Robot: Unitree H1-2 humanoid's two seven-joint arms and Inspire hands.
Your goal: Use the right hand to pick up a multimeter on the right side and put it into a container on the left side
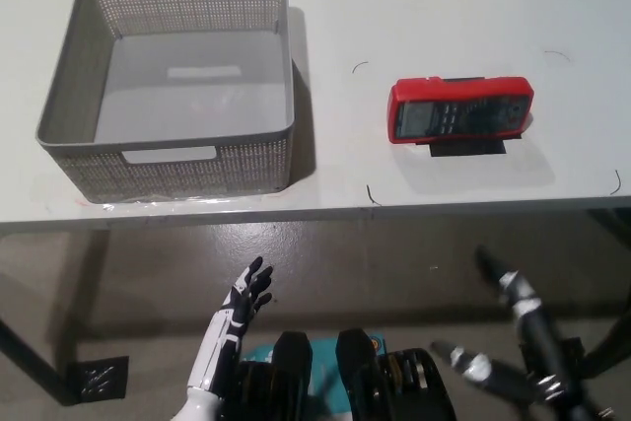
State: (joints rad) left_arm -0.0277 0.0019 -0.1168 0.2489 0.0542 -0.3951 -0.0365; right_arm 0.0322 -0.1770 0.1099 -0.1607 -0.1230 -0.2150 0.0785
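We see the red multimeter (460,109) lying flat on the right side of the white counter (414,7), propped on a small dark stand. The grey perforated container (69,105) sits well apart on the left. Below the counter's front edge, our black right hand (513,337) hangs with fingers apart, holding nothing. Our white left hand (246,293) rests low, fingers likewise spread.

I see the multimeter (460,108), red-cased with a dark face, lying flat and lengthwise across the right of centre in the upper half of the frame, its stand or shadow dark beneath it. The container (168,155), a grey perforated basket with cut-out handles, sits upright at upper left, empty, well apart from it.
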